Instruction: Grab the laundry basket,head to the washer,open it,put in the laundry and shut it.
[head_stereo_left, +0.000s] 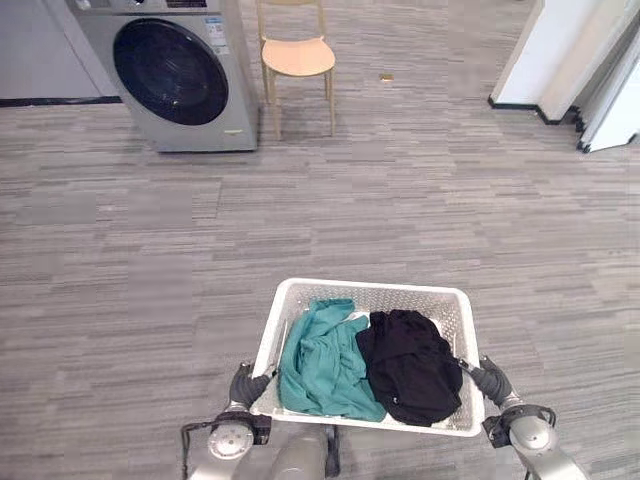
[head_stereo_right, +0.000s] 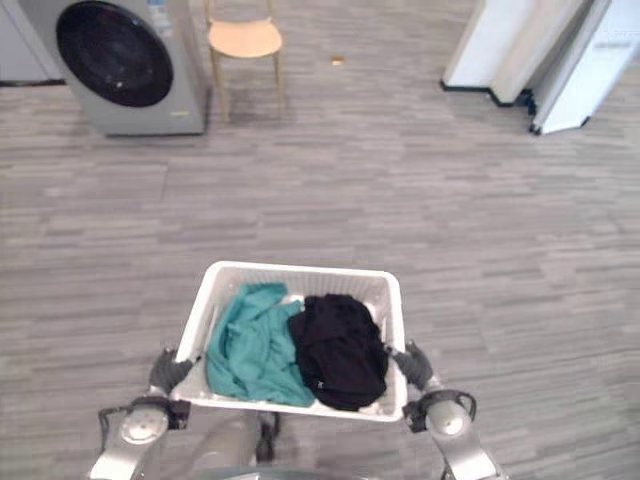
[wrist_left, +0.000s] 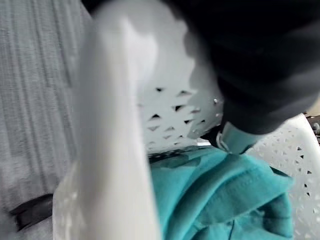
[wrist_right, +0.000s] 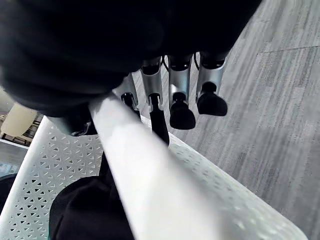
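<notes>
Carrying white perforated plastic laundry basket (head_stereo_left: 430, 300) level, left hand (head_stereo_left: 246, 384) grip unclear, right hand (wrist_right: 172, 95) curled over rim, toward far-left grey front-loading washer (head_stereo_left: 170, 70)

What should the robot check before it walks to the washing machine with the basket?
1. Left hand at the laundry basket side: ok. Whether its fingers grip the rim: cannot tell.
2. Right hand at the opposite side: ok. Its fingers hang over the rim, curled; firm hold: cannot tell.
3. Clothes inside: ok. The teal garment and the black garment both lie within the walls.
4. Path to the washer: ok, bare floor ahead.
5. Washer door: shut, so not ok for loading yet.
6. Chair beside the washer: stands close on its right, watch it.
</notes>
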